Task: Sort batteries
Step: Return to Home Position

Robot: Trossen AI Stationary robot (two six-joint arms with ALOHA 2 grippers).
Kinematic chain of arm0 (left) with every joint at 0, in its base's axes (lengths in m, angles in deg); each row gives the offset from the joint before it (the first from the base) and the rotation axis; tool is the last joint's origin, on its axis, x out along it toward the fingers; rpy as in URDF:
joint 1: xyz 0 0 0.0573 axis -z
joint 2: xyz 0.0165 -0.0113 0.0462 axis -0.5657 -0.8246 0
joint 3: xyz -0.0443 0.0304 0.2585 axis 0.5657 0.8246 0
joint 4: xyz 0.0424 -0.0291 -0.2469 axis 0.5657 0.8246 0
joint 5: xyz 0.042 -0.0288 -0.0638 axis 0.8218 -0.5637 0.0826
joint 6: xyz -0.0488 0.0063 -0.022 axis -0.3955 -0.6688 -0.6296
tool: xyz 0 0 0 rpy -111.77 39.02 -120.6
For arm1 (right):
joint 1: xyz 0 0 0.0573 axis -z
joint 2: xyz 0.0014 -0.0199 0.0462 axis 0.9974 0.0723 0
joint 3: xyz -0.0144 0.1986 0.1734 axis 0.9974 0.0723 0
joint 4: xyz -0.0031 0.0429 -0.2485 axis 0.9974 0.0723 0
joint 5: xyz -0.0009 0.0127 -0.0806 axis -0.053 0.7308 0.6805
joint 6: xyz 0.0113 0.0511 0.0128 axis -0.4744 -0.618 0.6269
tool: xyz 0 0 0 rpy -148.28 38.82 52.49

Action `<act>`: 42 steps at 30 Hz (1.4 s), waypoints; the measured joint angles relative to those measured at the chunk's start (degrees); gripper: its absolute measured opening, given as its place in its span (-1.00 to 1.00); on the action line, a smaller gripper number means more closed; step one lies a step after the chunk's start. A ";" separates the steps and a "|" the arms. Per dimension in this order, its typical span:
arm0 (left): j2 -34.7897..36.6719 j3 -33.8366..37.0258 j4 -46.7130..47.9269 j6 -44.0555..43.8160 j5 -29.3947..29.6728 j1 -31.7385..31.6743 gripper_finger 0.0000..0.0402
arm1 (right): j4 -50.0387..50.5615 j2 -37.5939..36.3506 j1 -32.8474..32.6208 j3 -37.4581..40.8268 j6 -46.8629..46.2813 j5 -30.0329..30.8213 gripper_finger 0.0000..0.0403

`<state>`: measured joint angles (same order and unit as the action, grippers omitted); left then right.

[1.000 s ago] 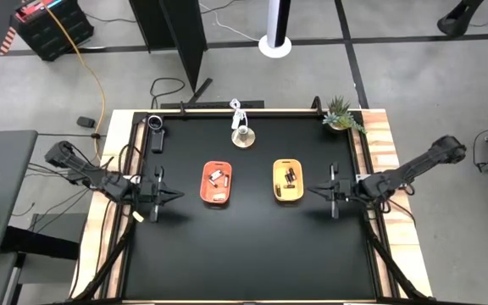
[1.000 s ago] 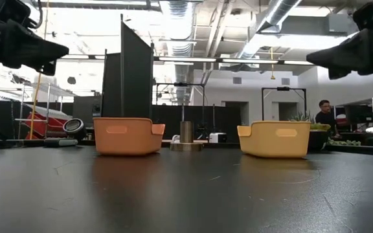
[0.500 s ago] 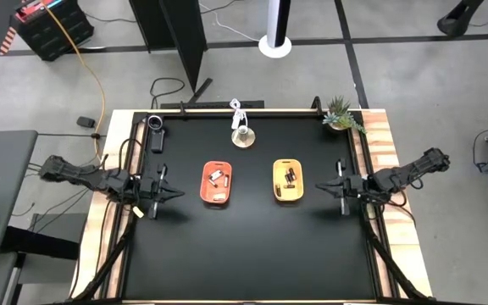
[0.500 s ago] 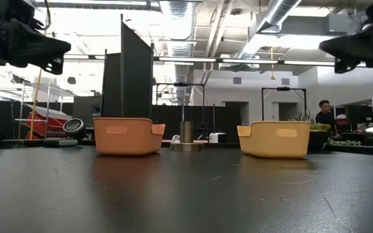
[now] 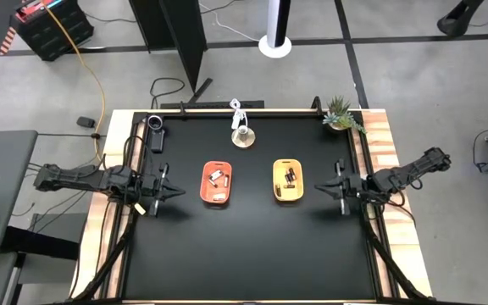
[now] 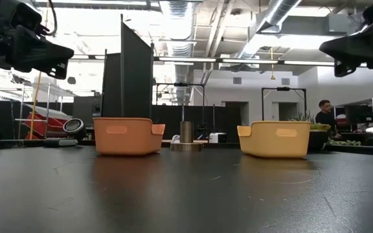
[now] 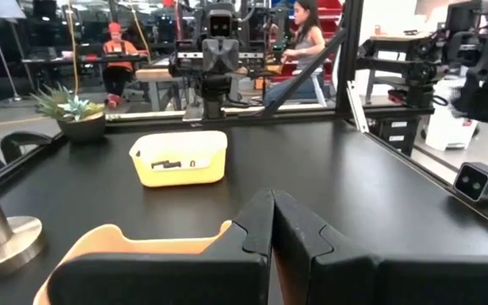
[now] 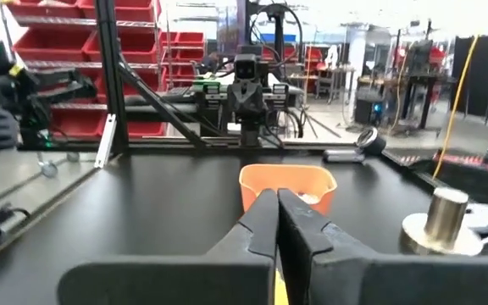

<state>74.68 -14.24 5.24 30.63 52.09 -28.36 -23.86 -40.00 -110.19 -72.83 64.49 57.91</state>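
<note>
Left tool (image 5: pixel 176 194): fingers pressed together, empty, by the left edge of the counter (image 5: pixel 244 254), facing orange tray (image 5: pixel 202 182). Right tool (image 5: pixel 318 188): likewise closed, empty, facing yellow tray (image 5: pixel 274 182). Batteries (image 5: pixel 218 178): silvery in orange, dark in yellow. Probably light, rigid, slick and roll-prone; pinch mid-barrel. Arms: raised, folded back at the sides, roughly level.

Two trays (image 5: pixel 204 185), perhaps seven batteries (image 5: pixel 216 177)

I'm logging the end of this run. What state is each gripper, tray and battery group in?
left gripper: shut, empty, raised above the table, left side.
right gripper: shut, empty, raised above the table, right side.
orange tray: upright, holds the silvery batteries.
yellow tray: upright, holds the dark batteries.
</note>
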 joint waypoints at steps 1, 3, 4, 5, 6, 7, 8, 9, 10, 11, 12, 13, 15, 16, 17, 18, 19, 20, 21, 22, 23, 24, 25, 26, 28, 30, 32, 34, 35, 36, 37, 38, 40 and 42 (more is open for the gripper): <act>0.00 0.00 0.00 -0.26 0.27 0.00 -1.00 | 0.02 0.06 0.00 0.00 -1.33 0.01 -0.86; -0.04 -0.02 -0.07 -0.89 0.81 0.00 -1.00 | -0.08 0.04 0.00 0.01 -3.43 0.02 -0.83; -0.07 -0.02 -0.07 -0.91 0.90 0.00 -1.00 | -0.08 0.02 0.00 0.01 -4.22 0.02 -0.82; -0.07 -0.02 -0.07 -0.84 0.94 0.00 -1.00 | -0.08 0.06 0.00 0.01 -4.93 0.02 -0.82; -0.04 -0.02 -0.10 -0.55 0.99 0.00 -1.00 | -0.08 0.07 0.00 0.01 -5.36 0.02 -0.81; -0.05 -0.02 -0.11 -0.30 1.07 0.00 -1.00 | -0.08 0.05 0.00 0.01 -5.55 0.02 -0.81; -0.07 -0.02 -0.11 -0.24 1.12 0.00 -1.00 | -0.08 0.04 0.00 0.01 -5.56 0.02 -0.81; -0.06 -0.02 -0.11 -0.40 1.15 0.00 -1.00 | -0.08 0.07 0.00 0.01 -5.56 0.02 -0.81; -0.04 -0.02 -0.13 -0.47 1.17 0.00 -1.00 | -0.08 0.07 0.00 0.01 -5.58 0.02 -0.81; -0.06 -0.02 -0.13 -0.46 1.19 0.00 -1.00 | -0.10 0.04 0.00 0.01 -5.58 0.02 -0.81; -0.07 -0.02 -0.13 -0.34 1.21 0.00 -1.00 | -0.10 0.04 0.00 0.01 -5.58 0.02 -0.81; -0.06 -0.02 -0.13 -0.25 1.22 0.00 -1.00 | -0.10 0.07 0.00 0.01 -5.58 0.02 -0.81; -0.06 -0.02 -0.13 -0.46 1.25 0.00 -1.00 | -0.10 0.04 0.00 0.01 -5.58 0.03 -0.81; -0.07 -0.02 -0.13 -0.47 1.26 0.00 -1.00 | -0.10 0.05 0.00 0.02 -5.58 0.02 -0.81; -0.06 -0.02 -0.13 -0.42 1.28 0.01 -1.00 | -0.10 0.07 0.00 0.03 -5.58 0.02 -0.81; -0.05 -0.02 -0.13 -0.28 1.28 0.01 -1.00 | -0.10 0.05 0.00 0.03 -5.58 0.02 -0.81; -0.06 -0.02 -0.13 -0.26 1.28 0.02 -1.00 | -0.10 0.06 0.00 0.03 -5.60 0.04 -0.81; -0.07 -0.02 -0.13 -0.43 1.28 0.02 -1.00 | -0.10 0.05 0.00 0.03 -5.60 0.04 -0.81; -0.04 -0.02 -0.13 -0.49 1.28 0.02 -1.00 | -0.10 0.04 0.00 0.05 -5.60 0.04 -0.81; -0.05 -0.02 -0.13 -0.46 1.28 0.02 -1.00 | -0.10 0.07 0.00 0.05 -5.60 0.04 -0.81; -0.07 -0.02 -0.13 -0.34 1.28 0.02 -1.00 | -0.10 0.04 0.00 0.05 -5.60 0.04 -0.81; -0.07 -0.02 -0.13 -0.25 1.28 0.02 -1.00 | -0.10 0.07 0.00 0.05 -5.60 0.04 -0.81; -0.07 -0.02 -0.13 -0.31 1.28 0.02 -1.00 | -0.10 0.07 0.00 0.05 -5.60 0.04 -0.81; -0.07 -0.02 -0.13 -0.45 1.28 0.02 -1.00 | -0.11 0.05 0.00 0.05 -5.60 0.04 -0.81; -0.07 -0.02 -0.13 -0.44 1.28 0.02 -1.00 | -0.12 0.07 0.00 0.05 -5.60 0.04 -0.81; -0.07 -0.02 -0.13 -0.27 1.28 0.02 -1.00 | -0.12 0.07 0.00 0.05 -5.60 0.04 -0.81; -0.07 -0.02 -0.12 -0.47 1.28 0.02 -1.00 | -0.12 0.05 0.00 0.05 -5.62 0.06 -0.81; -0.07 -0.02 -0.11 -0.36 1.28 0.02 -1.00 | -0.12 0.06 0.00 0.05 -5.63 0.06 -0.81; -0.07 -0.02 -0.11 -0.25 1.28 0.02 -1.00 | -0.12 0.05 0.00 0.05 -5.63 0.06 -0.81; -0.07 -0.02 -0.12 -0.31 1.28 0.02 -1.00 | -0.12 0.04 0.00 0.05 -5.63 0.06 -0.81; -0.07 -0.02 -0.12 -0.46 1.28 0.02 -1.00 | -0.12 0.06 0.00 0.05 -5.63 0.06 -0.81; -0.07 -0.02 -0.11 -0.49 1.28 0.02 -1.00 | -0.12 0.05 0.00 0.05 -5.63 0.06 -0.81; -0.07 -0.02 -0.11 -0.30 1.28 0.02 -1.00 | -0.12 0.06 0.00 0.05 -5.67 0.06 -0.81; -0.07 -0.02 -0.11 -0.42 1.28 0.02 -1.00 | -0.12 0.05 0.00 0.05 -5.74 0.06 -0.81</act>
<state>74.61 -14.26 5.13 30.21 53.37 -28.34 -23.98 -39.94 -110.19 -72.78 58.75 57.97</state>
